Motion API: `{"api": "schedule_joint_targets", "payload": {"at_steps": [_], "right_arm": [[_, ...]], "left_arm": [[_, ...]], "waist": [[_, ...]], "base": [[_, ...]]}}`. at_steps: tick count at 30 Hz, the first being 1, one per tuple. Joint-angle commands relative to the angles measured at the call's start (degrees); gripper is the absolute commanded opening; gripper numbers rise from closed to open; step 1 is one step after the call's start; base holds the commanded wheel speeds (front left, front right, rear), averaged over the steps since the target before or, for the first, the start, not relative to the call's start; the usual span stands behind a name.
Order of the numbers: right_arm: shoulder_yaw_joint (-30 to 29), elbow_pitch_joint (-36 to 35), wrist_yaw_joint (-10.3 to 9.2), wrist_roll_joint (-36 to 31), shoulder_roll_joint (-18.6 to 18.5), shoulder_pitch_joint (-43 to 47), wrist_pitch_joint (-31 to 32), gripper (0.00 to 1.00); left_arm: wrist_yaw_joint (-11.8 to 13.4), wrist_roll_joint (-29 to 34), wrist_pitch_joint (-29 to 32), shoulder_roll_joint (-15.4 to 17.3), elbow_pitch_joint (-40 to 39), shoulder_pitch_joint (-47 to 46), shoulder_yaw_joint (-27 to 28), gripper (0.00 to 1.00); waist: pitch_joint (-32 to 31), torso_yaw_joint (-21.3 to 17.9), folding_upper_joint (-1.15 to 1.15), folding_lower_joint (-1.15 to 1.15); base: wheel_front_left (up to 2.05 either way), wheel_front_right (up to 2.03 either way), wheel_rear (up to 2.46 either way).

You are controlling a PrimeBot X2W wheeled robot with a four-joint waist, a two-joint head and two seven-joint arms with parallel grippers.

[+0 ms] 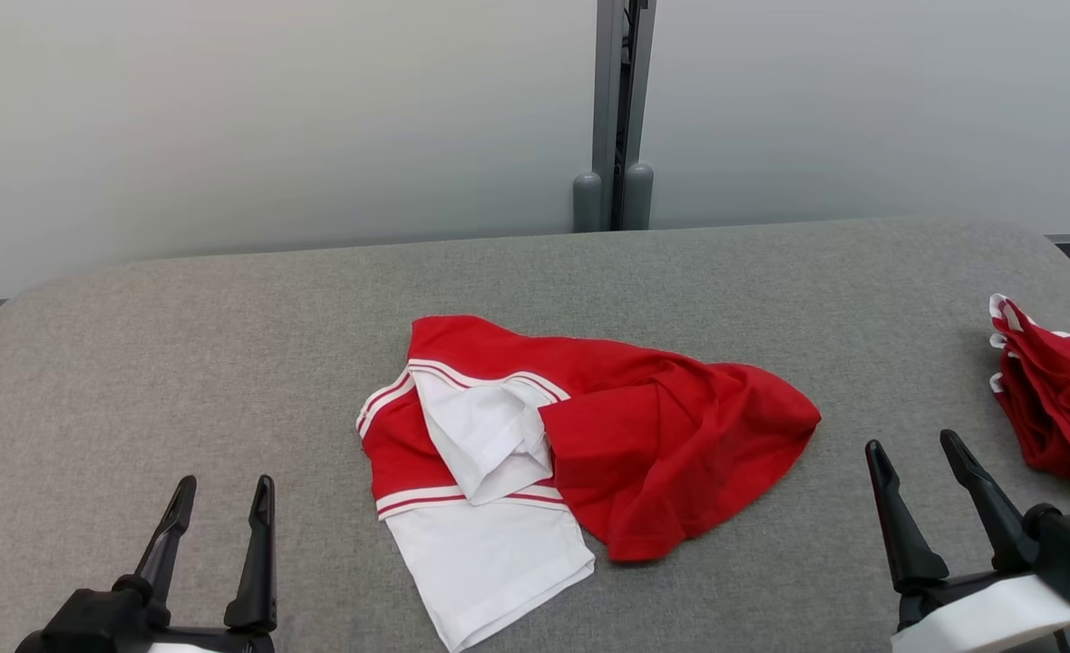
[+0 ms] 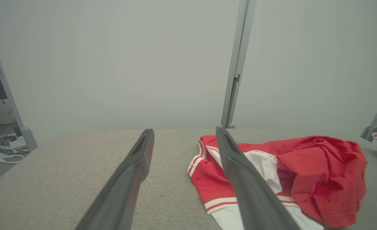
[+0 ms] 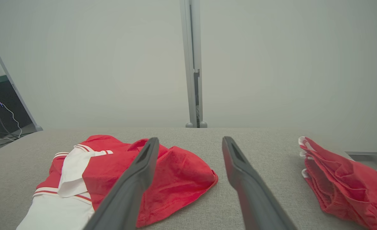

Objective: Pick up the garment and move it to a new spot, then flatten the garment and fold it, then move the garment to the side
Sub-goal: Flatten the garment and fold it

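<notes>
While both arms wait at the near edge of the desk (image 1: 181, 345), we find neither with anything in hand. The left pincer (image 1: 225, 490) stands with its fingers spread wide and empty, and the right pincer (image 1: 913, 446) is equally wide and equally empty.

Between the two, ahead of their fingertips, lies the garment (image 1: 644, 435), a red and white piece crumpled on the grey cloth surface. Its white panel is nearer the left pincer and its bunched red bulk nearer the right. Neither pincer touches it. On the outer side of the right pincer a second red heap (image 1: 1056, 408) sits near the desk's edge, well apart from the garment.

We judge the step in hand to be the first pick-up, not yet begun. We recommend that each pincer take the portion nearest it, closing on a raised fold or a banded hem, not on flat cloth. The fingers should come down steeply so they pinch fabric without dragging it. The right pincer should keep clear of the heap on its outer side.
</notes>
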Motion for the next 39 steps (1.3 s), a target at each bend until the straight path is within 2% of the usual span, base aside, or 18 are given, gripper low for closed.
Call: {"api": "schedule_joint_targets", "payload": {"at_steps": [1,25,31,39], "right_arm": [[-0.09,-0.24,0.02,0.27,-0.16,0.23,0.19,1.0],[0.86,0.52,0.02,0.62,-0.09,-0.75,0.9,1.0],[4.35,2.36,0.02,1.05,-0.92,-2.51,1.37,1.0],[13.17,8.33,0.02,2.67,-2.05,-7.15,2.85,1.0]], "left_arm": [[0.3,-0.39,0.07,0.51,-0.05,-0.25,0.17,1.0],[0.49,0.02,-0.19,1.03,0.42,-1.99,-0.95,1.0],[0.42,0.14,-0.32,0.9,0.16,-3.26,-1.31,1.0],[-0.63,0.38,-1.03,0.19,0.59,-6.48,-2.65,1.0]], "waist": [[0.14,0.05,0.0,0.0],[0.71,1.51,0.0,0.0],[2.31,3.11,0.0,0.0],[7.07,6.03,0.0,0.0]], "base": [[0.0,0.0,0.0],[0.0,0.0,0.0],[0.0,0.0,0.0],[0.0,0.0,0.0]]}}
